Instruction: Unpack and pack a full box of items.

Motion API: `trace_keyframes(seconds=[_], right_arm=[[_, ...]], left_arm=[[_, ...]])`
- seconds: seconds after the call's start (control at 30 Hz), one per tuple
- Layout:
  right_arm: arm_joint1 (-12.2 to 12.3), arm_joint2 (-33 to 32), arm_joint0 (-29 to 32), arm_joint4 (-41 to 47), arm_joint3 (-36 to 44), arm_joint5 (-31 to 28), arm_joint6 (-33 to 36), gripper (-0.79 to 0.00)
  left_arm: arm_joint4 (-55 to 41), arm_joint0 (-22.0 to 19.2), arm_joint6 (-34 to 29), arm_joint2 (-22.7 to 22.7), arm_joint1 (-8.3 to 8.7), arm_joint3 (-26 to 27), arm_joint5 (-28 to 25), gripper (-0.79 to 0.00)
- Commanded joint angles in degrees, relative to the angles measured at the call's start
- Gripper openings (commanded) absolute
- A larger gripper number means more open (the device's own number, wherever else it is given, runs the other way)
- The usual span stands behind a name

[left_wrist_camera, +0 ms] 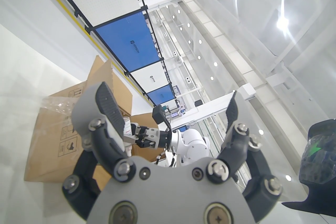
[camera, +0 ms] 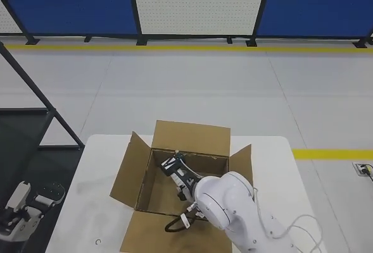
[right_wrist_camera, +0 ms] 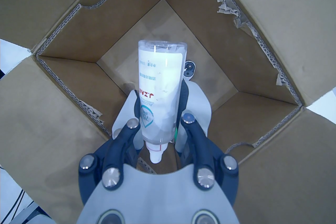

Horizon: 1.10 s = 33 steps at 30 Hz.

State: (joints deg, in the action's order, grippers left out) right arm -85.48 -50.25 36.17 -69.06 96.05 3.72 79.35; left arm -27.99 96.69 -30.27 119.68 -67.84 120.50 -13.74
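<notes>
An open cardboard box [camera: 192, 136] stands on the white table [camera: 97, 190], all its flaps spread outward. My right gripper [right_wrist_camera: 160, 100] hangs over the box's opening, shut on a clear bottle [right_wrist_camera: 160, 70] with a white label, cap end toward the wrist. Below the bottle a ratchet wrench lies on the box floor [right_wrist_camera: 168, 25]. From above, the right gripper [camera: 173, 167] sits inside the box's rim. My left gripper [left_wrist_camera: 170, 93] is open and holds nothing, pointing up toward the ceiling; it rests off the table's left side [camera: 31, 202]. Beyond it are the box [left_wrist_camera: 52, 135] and the bottle [left_wrist_camera: 126, 128].
A black metal frame [camera: 21, 82] stands to the left of the table. Blue and white partition panels [camera: 192, 16] line the back, behind a yellow floor line. Bare tabletop lies left and right of the box.
</notes>
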Motion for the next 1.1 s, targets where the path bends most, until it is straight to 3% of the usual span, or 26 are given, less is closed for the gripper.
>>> trace_keyframes(seconds=[0.0, 0.23, 0.67, 0.87, 1.07], right_arm=[[-0.01, -0.45, 0.83, 0.74, 0.26, -0.1, -2.7, -0.785], [0.63, -7.74, 3.04, -1.79, 12.72, 6.3, -3.4, -0.785], [2.9, -28.16, 15.5, -11.87, 38.42, 11.86, 3.87, -0.785], [3.47, -35.56, 20.48, -12.53, 38.27, 11.04, 6.9, -0.785], [4.18, -41.68, 23.7, -8.26, 26.06, 5.29, 7.28, -0.785]], left_arm=[[-0.01, 0.0, 0.0, 0.0, 0.0, 0.01, -0.01, 0.0], [-0.01, 0.0, 0.0, 0.0, 0.0, 0.01, -0.01, 0.0], [-0.01, 0.0, 0.0, 0.0, 0.0, 0.01, -0.01, 0.0], [-0.01, 0.0, 0.0, 0.0, 0.0, 0.01, -0.01, 0.0], [-0.01, 0.0, 0.0, 0.0, 0.0, 0.01, -0.01, 0.0]])
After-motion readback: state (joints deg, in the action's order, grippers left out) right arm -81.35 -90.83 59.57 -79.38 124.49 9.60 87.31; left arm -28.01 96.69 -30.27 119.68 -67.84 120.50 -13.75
